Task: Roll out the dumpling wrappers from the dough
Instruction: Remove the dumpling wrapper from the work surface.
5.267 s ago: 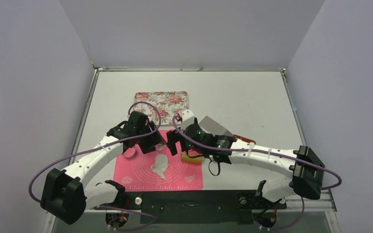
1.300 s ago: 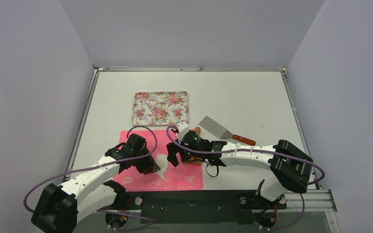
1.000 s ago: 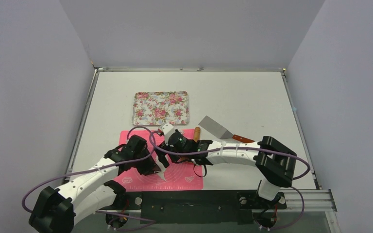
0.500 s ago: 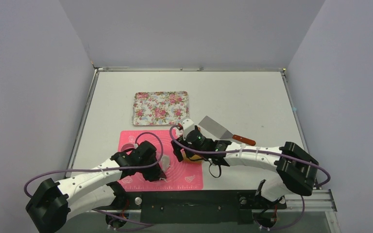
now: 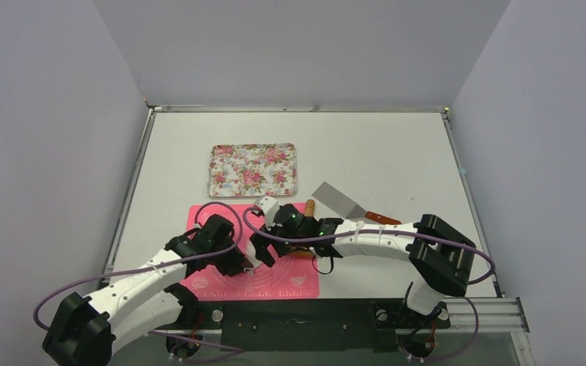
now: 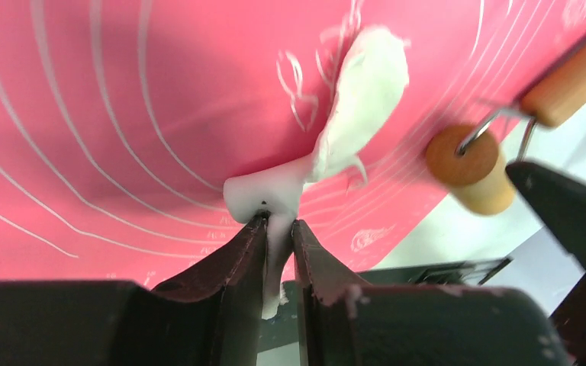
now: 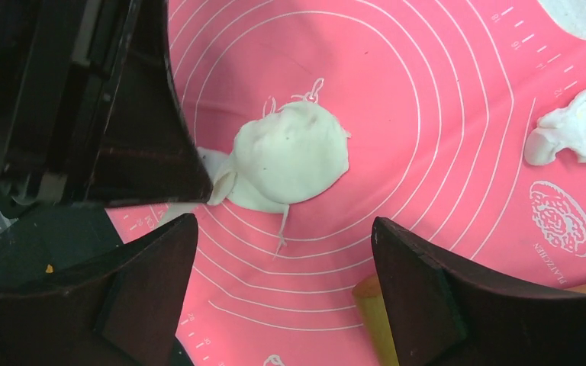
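from above, your floral tray [image 5: 253, 169] lies on the table just past the far edge of the pink mat [image 5: 294, 284], its flower print in plain view. both claws meet over the mat's middle; half a second ago the right gripper [image 5: 263, 249] was nearer the mat's right edge.

left wrist: your left gripper [image 6: 278, 225] is pinched on the stretched tail of the dumpling wrapper [image 6: 368, 84] (white, flat, roughly round), which lies mid-mat.

right wrist: the right jaws stand wide apart above it. a ragged dough scrap [image 7: 576, 126] sits near one edge of the mat.
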You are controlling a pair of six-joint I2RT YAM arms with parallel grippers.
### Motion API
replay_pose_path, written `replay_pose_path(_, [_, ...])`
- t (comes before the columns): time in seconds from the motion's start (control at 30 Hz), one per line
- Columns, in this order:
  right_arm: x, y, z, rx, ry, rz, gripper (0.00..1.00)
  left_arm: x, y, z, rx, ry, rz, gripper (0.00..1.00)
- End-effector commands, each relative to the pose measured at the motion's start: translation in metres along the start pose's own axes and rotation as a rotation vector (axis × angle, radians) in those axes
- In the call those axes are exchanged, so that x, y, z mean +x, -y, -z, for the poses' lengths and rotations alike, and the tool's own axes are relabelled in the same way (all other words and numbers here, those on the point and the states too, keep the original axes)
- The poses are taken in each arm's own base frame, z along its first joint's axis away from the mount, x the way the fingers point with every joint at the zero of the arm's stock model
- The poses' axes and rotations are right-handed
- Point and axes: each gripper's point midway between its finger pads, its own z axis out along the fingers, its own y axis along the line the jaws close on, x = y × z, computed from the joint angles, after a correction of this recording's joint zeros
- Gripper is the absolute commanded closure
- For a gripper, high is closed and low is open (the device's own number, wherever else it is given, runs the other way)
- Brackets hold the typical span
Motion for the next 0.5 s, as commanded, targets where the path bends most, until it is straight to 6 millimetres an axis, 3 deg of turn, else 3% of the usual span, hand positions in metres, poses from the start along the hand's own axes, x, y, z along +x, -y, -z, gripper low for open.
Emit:
replay_pose_path(0.0, [-0.037, -0.001, 0.001, 0.035, 0.098, -0.019, 0.2, -0.029, 0.007, 0.006, 0.019, 0.067, 0.046, 0.84])
replay_pose_path(0.17, [-0.063, 0.002, 0.005, 0.042, 0.198, -0.228, 0.23, -0.038, 0.005, 0.001, -0.03, 0.052, 0.005, 0.84])
replay_pose_path(0.27, [-0.075, -0.011, 0.005, -0.047, 0.222, -0.35, 0.32, -0.036, -0.003, -0.002, -0.084, 0.031, -0.011, 0.84])
replay_pose_path(0.4, [-0.077, -0.023, -0.005, -0.11, 0.195, -0.482, 0.42, -0.033, -0.006, -0.005, -0.093, 0.014, -0.018, 0.84])
replay_pose_path(0.47, [-0.068, -0.022, -0.02, -0.105, 0.162, -0.549, 0.5, -0.033, -0.006, -0.005, -0.087, 0.014, -0.019, 0.84])
